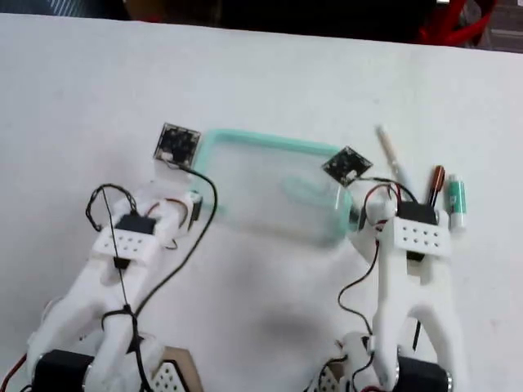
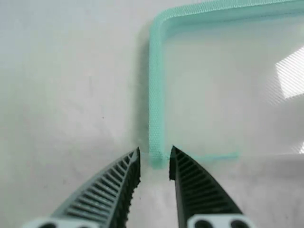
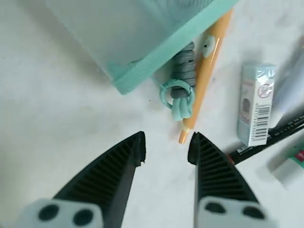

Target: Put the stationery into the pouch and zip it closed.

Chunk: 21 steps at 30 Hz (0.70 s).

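Translucent plastic pouch with teal fabric edging (image 2: 156, 95) is met at one corner by the left gripper (image 2: 154, 156). Its dark ribbed fingers (image 2: 118, 190) are held narrowly apart, one tip to each side of the edging, and whether the fabric is actually pinched cannot be told. The black ribbed fingers (image 3: 109, 180) of the right gripper (image 3: 166, 142) are spread moderately wide and empty above the white table (image 3: 57, 118). Just past those tips a slim orange pen (image 3: 205, 66) is seen. A teal cord loop knotted to a grey braided cord (image 3: 178, 97) lies just beside it, running up to the pouch's edging. Farther out, a small white-and-pale-blue box with a barcode (image 3: 256, 104) is laid near the pen, and a black pen (image 3: 266, 140) is laid just beside that box. In the high view the pouch (image 1: 261, 140) is found flat in the middle of the frame, between the white left arm (image 1: 122, 245) at the lower left and the white right arm (image 1: 417, 245) at the lower right. A slim pale pen (image 1: 384, 149), a brown-capped pen (image 1: 436, 184) and a teal-and-white tube (image 1: 456, 200) are scattered at the centre right, outside the pouch and just beyond its right end.
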Each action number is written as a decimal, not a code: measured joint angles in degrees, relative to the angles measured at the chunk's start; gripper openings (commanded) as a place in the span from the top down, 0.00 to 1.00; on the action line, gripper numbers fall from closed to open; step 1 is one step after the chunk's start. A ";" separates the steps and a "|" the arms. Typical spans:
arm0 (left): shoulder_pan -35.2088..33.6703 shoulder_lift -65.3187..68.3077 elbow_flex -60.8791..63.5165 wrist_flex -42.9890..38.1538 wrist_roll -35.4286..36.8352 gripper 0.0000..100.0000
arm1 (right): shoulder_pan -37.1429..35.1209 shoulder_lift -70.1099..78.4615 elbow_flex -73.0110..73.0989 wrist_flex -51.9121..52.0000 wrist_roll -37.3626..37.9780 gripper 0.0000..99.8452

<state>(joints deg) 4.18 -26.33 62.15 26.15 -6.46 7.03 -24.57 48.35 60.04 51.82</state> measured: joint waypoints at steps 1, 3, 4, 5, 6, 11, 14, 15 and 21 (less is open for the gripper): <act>0.00 0.00 0.00 0.00 0.00 0.88 | 0.09 1.23 0.00 -1.23 0.00 0.84; 0.00 0.00 0.00 0.00 0.00 0.88 | 0.09 3.43 0.00 -3.34 -0.97 0.84; 0.00 0.00 0.00 0.00 0.00 0.88 | 0.09 4.40 0.00 -4.13 -1.41 0.84; 0.00 0.00 0.00 0.00 0.00 0.88 | -0.09 5.19 0.00 -4.66 -1.58 0.84; 0.00 0.00 0.00 0.00 0.00 0.88 | -0.53 5.89 0.00 -4.92 -1.67 0.84; 0.00 0.00 0.00 0.00 0.00 0.88 | -2.90 7.30 0.00 -6.07 -1.76 0.84; 0.00 0.00 0.00 0.00 0.00 0.88 | -3.08 7.56 0.00 -9.41 -1.76 0.84; 0.00 0.00 0.00 0.00 0.00 0.88 | -3.08 7.56 0.00 -10.46 -1.76 0.84; 0.00 0.00 0.00 0.00 0.00 0.88 | -2.73 7.56 1.49 -13.98 -1.76 0.84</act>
<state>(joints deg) 4.18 -26.33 62.15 26.15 -6.46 4.31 -17.01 49.85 46.07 50.07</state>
